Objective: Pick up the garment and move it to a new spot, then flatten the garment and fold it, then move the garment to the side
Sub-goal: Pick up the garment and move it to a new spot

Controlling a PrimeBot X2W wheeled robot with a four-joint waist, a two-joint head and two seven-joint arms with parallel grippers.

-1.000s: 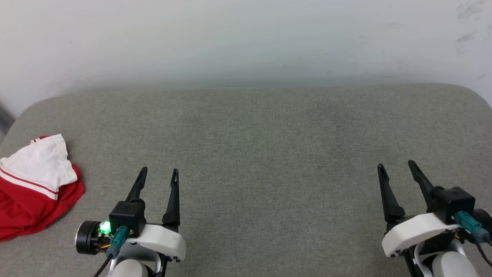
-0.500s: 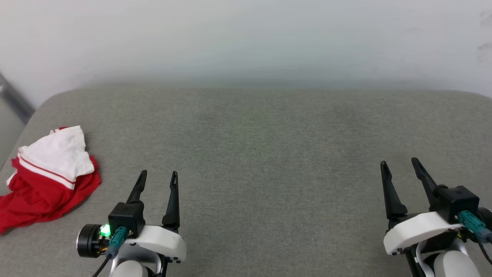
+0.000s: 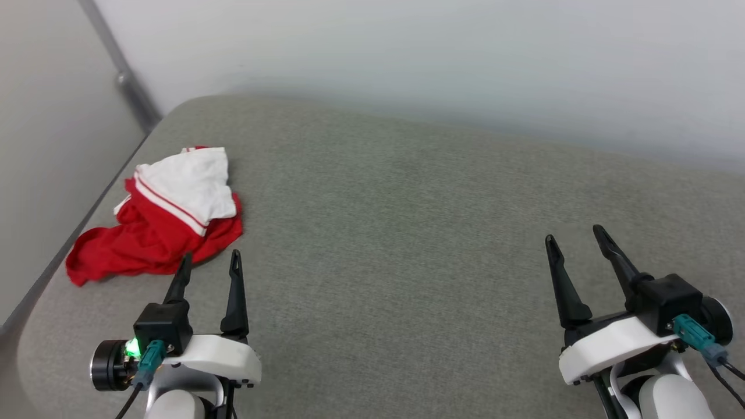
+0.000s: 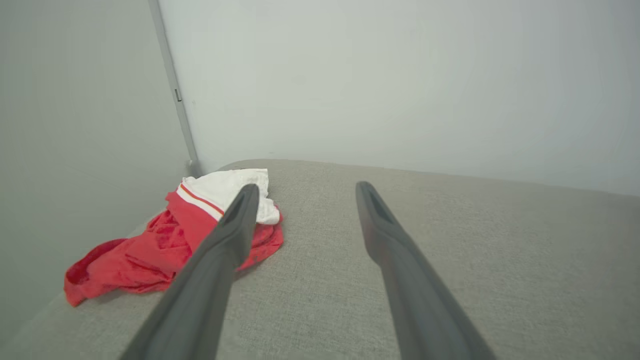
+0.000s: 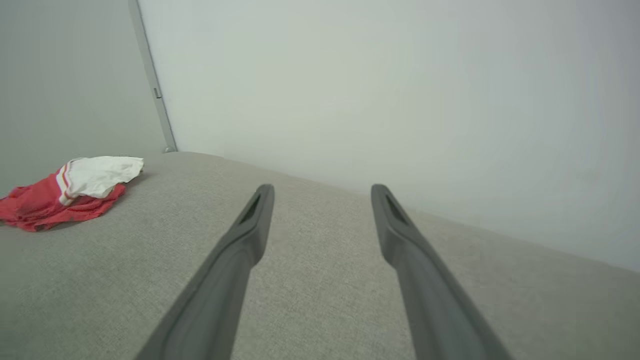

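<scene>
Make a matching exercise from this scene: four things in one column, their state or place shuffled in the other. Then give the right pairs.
Things
1. red and white garment
2. left gripper
3. right gripper
4. padded surface

States or places
A. open, fingertips close by the garment
B. grey woven fabric, lying under the garment
C. crumpled in a heap near the left edge
D. open, well away from the garment

Pairs: 1-C, 2-A, 3-D, 4-B
</scene>
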